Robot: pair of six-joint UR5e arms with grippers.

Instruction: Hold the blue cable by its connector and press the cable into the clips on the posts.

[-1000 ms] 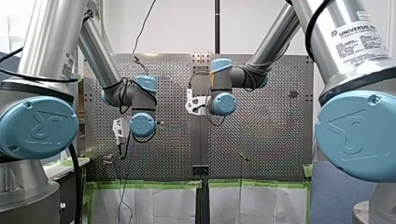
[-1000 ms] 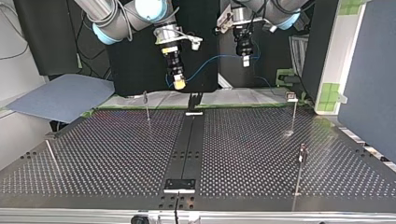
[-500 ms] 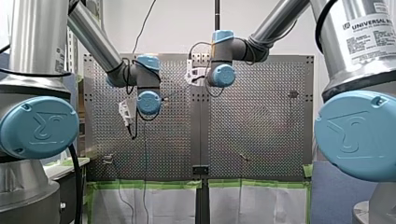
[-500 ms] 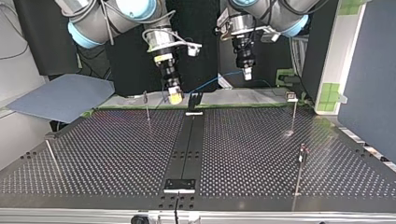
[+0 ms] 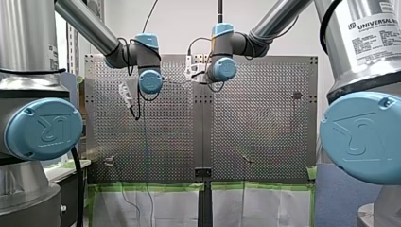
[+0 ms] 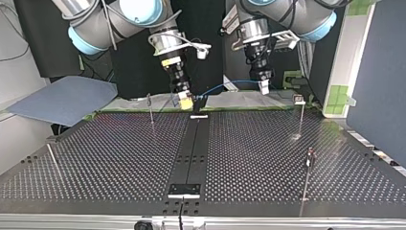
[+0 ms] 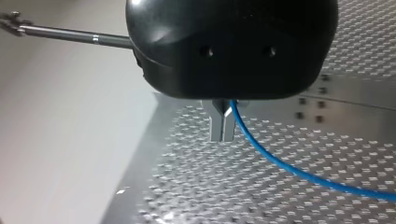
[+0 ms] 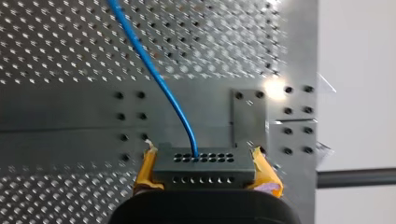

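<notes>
In the right wrist view my right gripper has its yellow pads shut on a grey connector block. The blue cable leaves the block's top and runs over the perforated plate. My left gripper has its metal fingers shut on the blue cable, which trails off to one side. In the top view my right gripper hangs at the table's far edge near the centre strip. My left gripper is to its right, and the cable arcs between them.
Thin posts stand on the perforated table: one at the far left, one at the far right, one at the near right. A leaning rod is at the near left. A black centre strip runs front to back.
In the top view both grippers have come nearer to the table's far edge. The cable between them now hangs in a shallower arc. In the front view both wrists rose.
</notes>
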